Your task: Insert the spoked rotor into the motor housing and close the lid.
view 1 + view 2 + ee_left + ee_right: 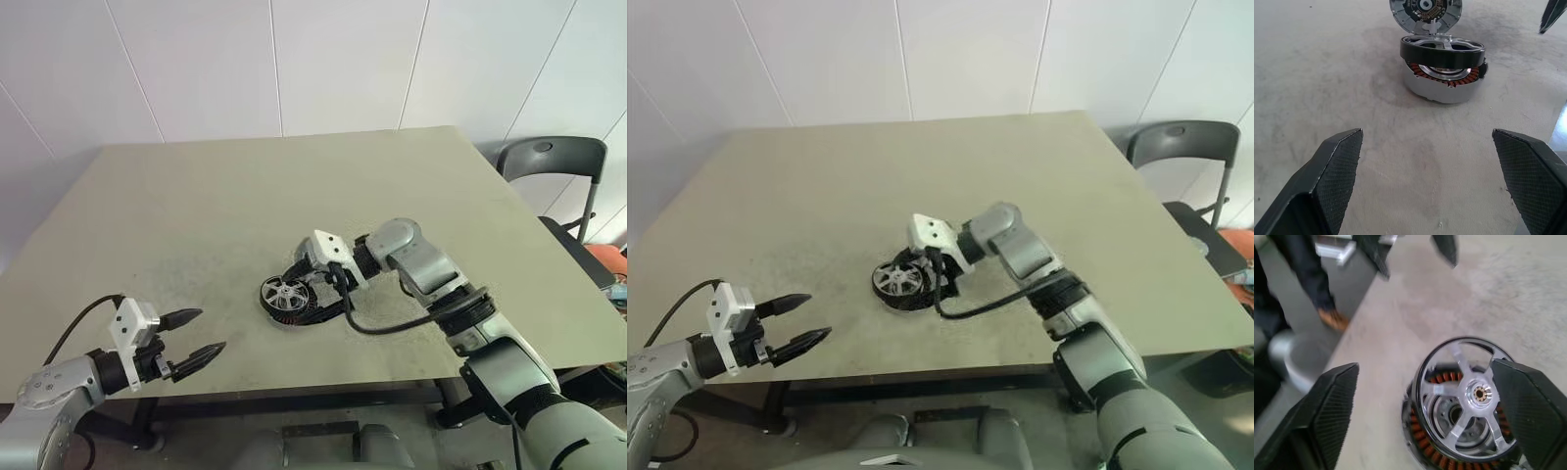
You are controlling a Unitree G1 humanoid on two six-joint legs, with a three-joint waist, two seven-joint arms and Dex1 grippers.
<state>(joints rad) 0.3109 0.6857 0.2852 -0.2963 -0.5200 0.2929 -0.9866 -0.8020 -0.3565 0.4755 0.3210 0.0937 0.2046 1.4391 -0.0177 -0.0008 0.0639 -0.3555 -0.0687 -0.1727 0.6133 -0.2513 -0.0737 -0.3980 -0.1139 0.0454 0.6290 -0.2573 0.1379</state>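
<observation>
One edge of the spoked rotor (1442, 50) sat tilted on the motor housing (1444, 83), so I judged my wide-open, empty right gripper (315, 294) just above it could knock it off.

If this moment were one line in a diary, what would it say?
rotor: tilted atop housing, unseated | lid: open | right gripper: open beside rotor | left gripper: open, apart

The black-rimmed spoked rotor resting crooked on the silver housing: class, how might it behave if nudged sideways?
The thin black ring with silver spokes sits tilted atop the round silver housing with coppery windings, so it would probably slide off or tip. It looks rigid, likely metal. Being wheel-shaped, it may roll across the table.
</observation>
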